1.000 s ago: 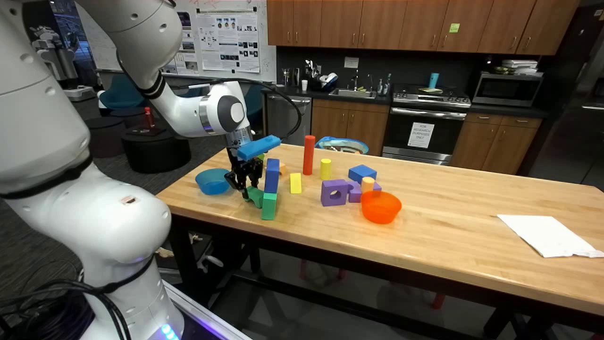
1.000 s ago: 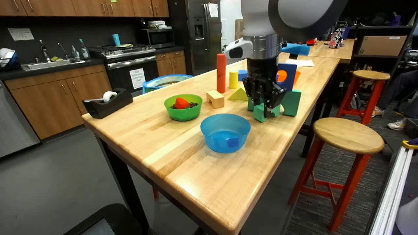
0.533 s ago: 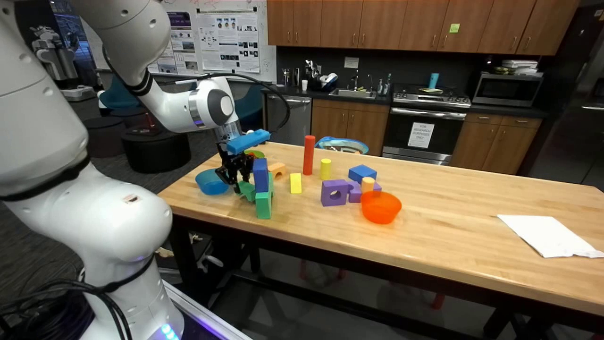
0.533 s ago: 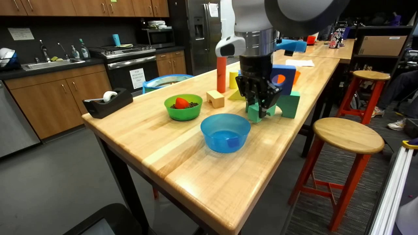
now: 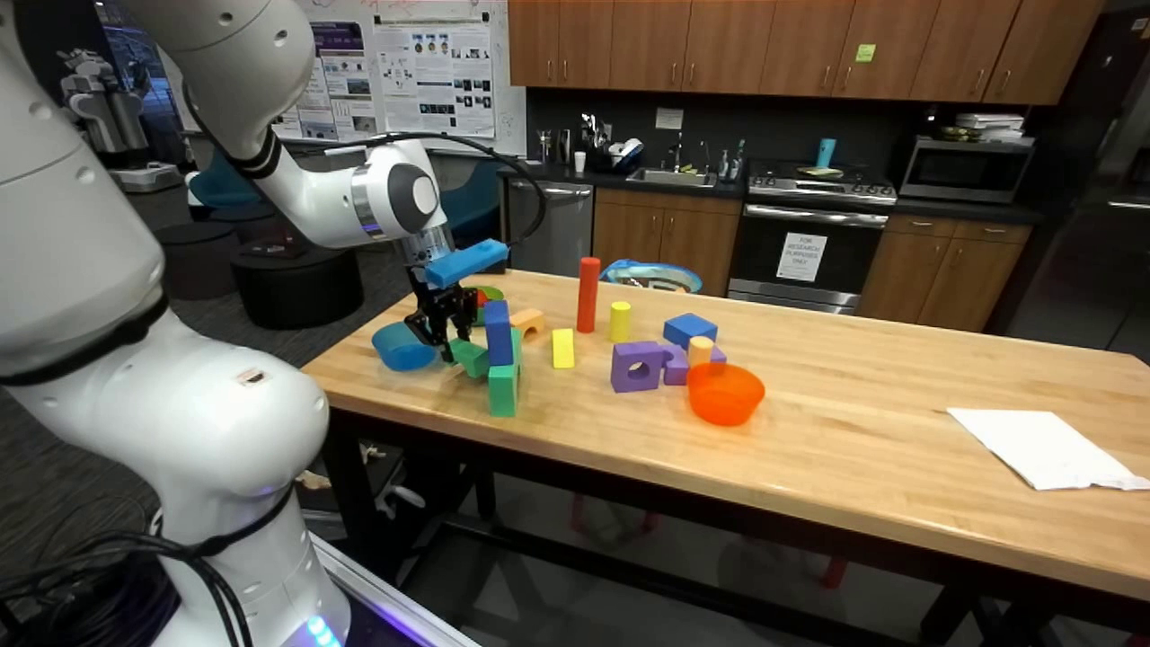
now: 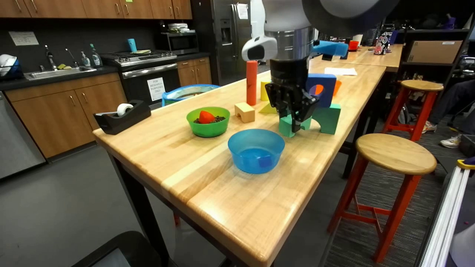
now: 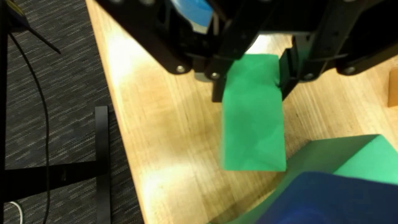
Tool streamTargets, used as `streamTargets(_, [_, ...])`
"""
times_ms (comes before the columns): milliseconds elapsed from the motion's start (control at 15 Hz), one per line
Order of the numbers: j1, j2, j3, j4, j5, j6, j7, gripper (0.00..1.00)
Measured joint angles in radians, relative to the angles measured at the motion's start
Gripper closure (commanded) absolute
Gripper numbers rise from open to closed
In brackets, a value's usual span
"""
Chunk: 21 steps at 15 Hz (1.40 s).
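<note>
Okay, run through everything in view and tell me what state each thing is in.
End effector: closed on the green block
Green block: gripped; lifted or not, unclear
Blue block: resting atop the green arch
Green bowl: upright, holding a red piece and dark bits
Blue bowl: upright
Orange bowl: upright
Red cylinder: standing on end
Yellow cylinder: standing on end
Tape dispenser: loaded with a roll
Oven: door shut
Microwave: door shut

A white paper sign (image 5: 801, 257) on the oven door (image 5: 846, 258) reads "FOR RESEARCH PURPOSES ONLY".
</note>
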Motion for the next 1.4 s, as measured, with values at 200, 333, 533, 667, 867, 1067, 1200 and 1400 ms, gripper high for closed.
streamTargets(200, [0.0, -0.001, 0.004, 0.0, -0.004, 0.0, 0.007, 0.84])
streamTargets(333, [0.001, -0.002, 0.005, 0.0, -0.004, 0.0, 0.008, 0.84])
streamTargets(533, [0.006, -0.018, 0.017, 0.0, -0.014, -0.015, 0.026, 0.84])
streamTargets(667, [0.014, -0.037, 0.033, 0.0, -0.029, -0.034, 0.054, 0.84])
streamTargets(867, [0.037, -0.068, 0.06, 0.0, -0.038, -0.066, 0.093, 0.84])
streamTargets(1067, [0.069, -0.099, 0.085, 0.001, -0.038, -0.095, 0.124, 0.84])
streamTargets(1200, [0.087, -0.118, 0.101, 0.002, -0.038, -0.115, 0.15, 0.84])
streamTargets(1400, [0.11, -0.155, 0.124, 0.012, -0.038, -0.157, 0.208, 0.84])
